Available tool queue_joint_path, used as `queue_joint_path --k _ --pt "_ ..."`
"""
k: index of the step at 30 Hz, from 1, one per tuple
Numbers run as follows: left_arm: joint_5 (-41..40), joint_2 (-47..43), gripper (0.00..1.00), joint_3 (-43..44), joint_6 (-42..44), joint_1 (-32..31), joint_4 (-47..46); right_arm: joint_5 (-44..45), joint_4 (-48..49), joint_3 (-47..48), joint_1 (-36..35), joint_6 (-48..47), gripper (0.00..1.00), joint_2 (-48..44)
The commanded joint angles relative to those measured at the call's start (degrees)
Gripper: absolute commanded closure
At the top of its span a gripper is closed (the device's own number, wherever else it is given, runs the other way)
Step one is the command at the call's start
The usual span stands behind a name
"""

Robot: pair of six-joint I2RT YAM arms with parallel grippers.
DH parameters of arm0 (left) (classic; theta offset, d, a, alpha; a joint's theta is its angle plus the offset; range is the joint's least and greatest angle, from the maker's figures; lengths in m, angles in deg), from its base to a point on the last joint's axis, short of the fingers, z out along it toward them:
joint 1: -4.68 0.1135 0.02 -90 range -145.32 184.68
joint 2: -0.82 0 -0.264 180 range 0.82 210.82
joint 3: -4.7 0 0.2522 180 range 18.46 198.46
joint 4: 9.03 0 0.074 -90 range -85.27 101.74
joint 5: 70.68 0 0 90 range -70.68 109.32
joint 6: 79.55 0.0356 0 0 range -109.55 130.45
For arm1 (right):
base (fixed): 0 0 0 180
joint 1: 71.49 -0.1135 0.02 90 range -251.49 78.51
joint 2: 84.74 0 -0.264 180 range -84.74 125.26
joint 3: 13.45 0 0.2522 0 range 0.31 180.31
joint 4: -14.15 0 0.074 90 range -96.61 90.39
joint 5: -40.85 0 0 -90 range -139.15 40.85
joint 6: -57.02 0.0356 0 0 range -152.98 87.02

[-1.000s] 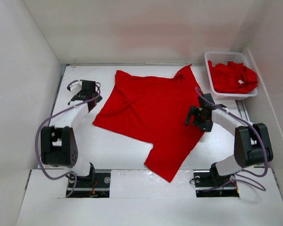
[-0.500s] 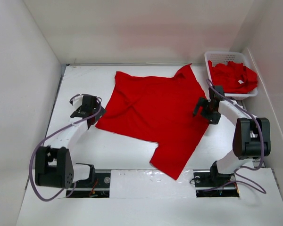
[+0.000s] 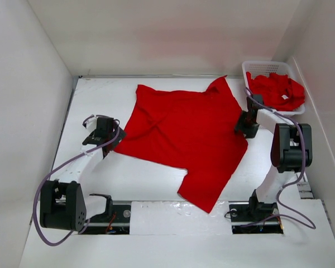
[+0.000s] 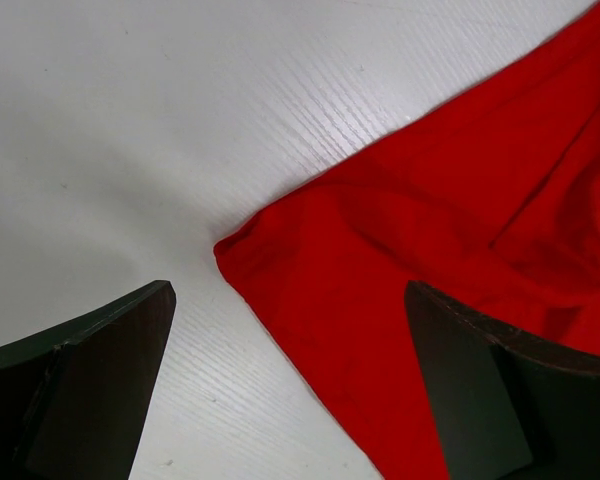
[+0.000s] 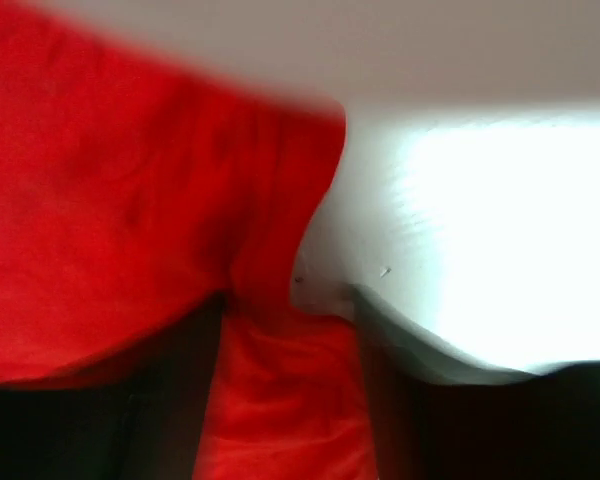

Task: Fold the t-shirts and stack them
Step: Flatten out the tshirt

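1. Looking down from the top view, one red t-shirt (image 3: pixel 184 128) is spread mostly flat on the white table (image 3: pixel 145 173). It sits at a bit of an angle, with some wrinkles in its far left part and one end reaching toward the near edge.
2. The left gripper (image 4: pixel 288 300) is at the shirt's left corner. Its jaws are wide apart with nothing in them. In the left wrist view that corner lies on the table between the two dark fingers (image 4: pixel 90 400), and neither finger visibly touches it.
3. The right gripper (image 5: pixel 288 310) is over at the shirt's right edge, near the far right sleeve. The right wrist view is blurry. There's red cloth in the gap between the jaws, which look only partly apart, but honestly I can't tell if it's actually pinching the fabric or not.
4. The white basket (image 3: pixel 268 63) sits in the far right corner, with a crumpled pile of red shirts (image 3: pixel 273 89) inside it, one showing a small white tag (image 3: pixel 285 96).
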Motion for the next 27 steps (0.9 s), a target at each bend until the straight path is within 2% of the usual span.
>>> queue_joint_path --k 1,5,8,10,14,18,24,27 --pt "0.6 -0.7 0.0 0.0 -0.1 0.1 -1.0 1.9 0.7 2.4 -1.1 0.7 0.56 1.3" --pt "1.1 -0.7 0.0 -0.5 -0.1 0.1 -1.5 9.6 -2.2 6.5 -3.4 1.5 0.71 4.8" --pt "1.1 -0.7 0.0 -0.5 -0.1 0.1 -1.5 9.7 -2.8 10.2 -3.4 1.5 0.87 8.1" --pt "1.8 -0.7 0.0 -0.5 -0.1 0.1 -1.5 10.9 -3.4 13.5 -3.4 1.5 0.91 9.7" --pt "2.3 -0.7 0.0 -1.1 -0.1 0.1 -1.5 14.0 -6.2 22.4 -4.0 0.2 0.92 14.5" --pt "3.6 1.0 0.0 -1.1 0.4 0.1 -2.8 15.3 -4.9 30.3 -5.1 -7.3 0.91 17.9" --pt "7.3 3.1 0.0 -0.5 3.0 0.1 -3.8 14.4 -7.5 44.3 -5.7 -10.8 0.9 24.2" --pt "8.0 3.1 0.0 -1.9 3.5 0.1 -4.9 13.1 -8.9 46.7 -5.7 -11.3 0.87 24.9"
